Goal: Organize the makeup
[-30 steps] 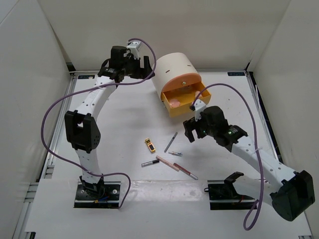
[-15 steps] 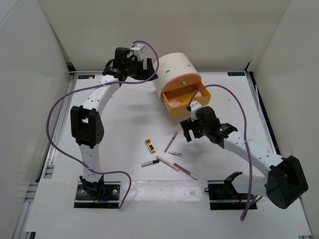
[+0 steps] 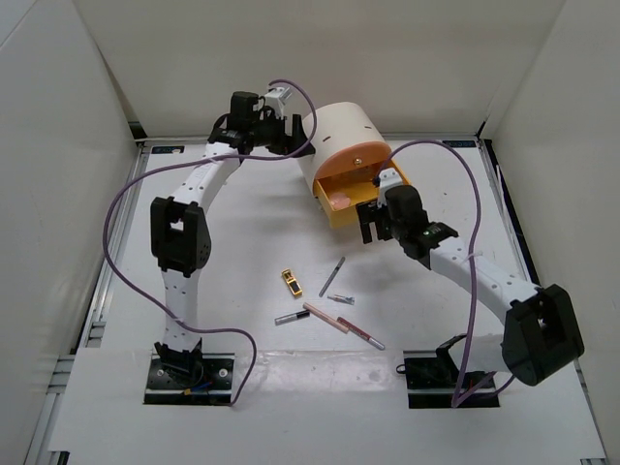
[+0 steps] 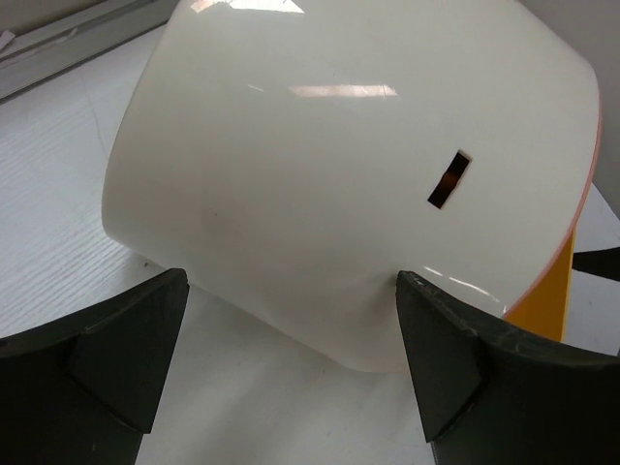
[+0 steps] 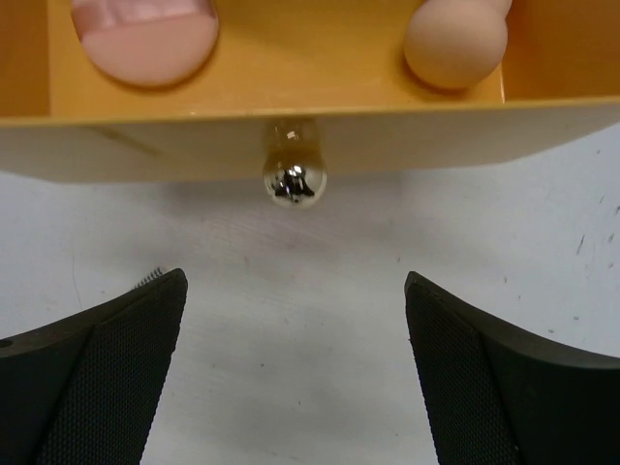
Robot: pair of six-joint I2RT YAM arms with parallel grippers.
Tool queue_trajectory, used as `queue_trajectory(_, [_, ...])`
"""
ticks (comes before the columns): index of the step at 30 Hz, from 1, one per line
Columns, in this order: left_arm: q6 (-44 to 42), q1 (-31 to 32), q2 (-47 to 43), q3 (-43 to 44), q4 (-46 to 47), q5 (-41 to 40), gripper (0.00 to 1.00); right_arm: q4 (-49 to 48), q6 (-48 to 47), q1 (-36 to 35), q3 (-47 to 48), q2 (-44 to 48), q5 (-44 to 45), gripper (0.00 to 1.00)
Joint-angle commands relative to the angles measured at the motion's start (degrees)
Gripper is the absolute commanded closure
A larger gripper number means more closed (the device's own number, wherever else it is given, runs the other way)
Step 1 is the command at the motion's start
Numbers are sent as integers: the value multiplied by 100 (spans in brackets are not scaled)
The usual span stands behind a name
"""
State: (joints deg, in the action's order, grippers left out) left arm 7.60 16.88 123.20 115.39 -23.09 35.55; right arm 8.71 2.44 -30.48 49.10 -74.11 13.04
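Observation:
Loose makeup lies mid-table: a gold lipstick (image 3: 291, 282), a thin grey pencil (image 3: 332, 276), a dark gloss tube (image 3: 291, 317) and pink pencils (image 3: 326, 318). The cream cylindrical box (image 3: 344, 136) has its orange drawer (image 3: 360, 205) pulled out. In the right wrist view the drawer holds a peach sponge (image 5: 455, 39) and a pink piece (image 5: 145, 34) behind a silver knob (image 5: 294, 179). My right gripper (image 3: 376, 225) (image 5: 294, 291) is open and empty just before the knob. My left gripper (image 3: 291, 134) (image 4: 291, 281) is open, its jaws astride the box's rounded side (image 4: 339, 145).
White walls close in the table on three sides. The box stands at the back middle. Purple cables loop off both arms. The arm bases (image 3: 189, 373) sit at the near edge.
My right gripper has moved away from the loose makeup up to the drawer front. My left gripper has moved right, closer to the box's side. The makeup has not moved.

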Motion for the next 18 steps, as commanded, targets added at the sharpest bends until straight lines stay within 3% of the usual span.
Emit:
queue_trajectory(1, [-276, -1, 46, 308, 129, 418, 2, -484, -85, 24, 380, -182, 102, 6])
queue_trajectory(6, [-898, -97, -15, 396, -29, 242, 2, -519, -103, 25, 530, -289, 68, 6])
queue_trajectory(11, [-1374, -440, -50, 746, -82, 593, 2, -555, -138, 60, 574, -359, 32, 6])
queue_trajectory(17, [-1533, -713, 915, 1924, 58, 1751, 2, -555, -156, 60, 627, -359, -3, 6])
queue_trajectory(18, [-1498, -782, 1004, 2012, 207, 2276, 2, -555, -156, 42, 627, -342, -3, 6])
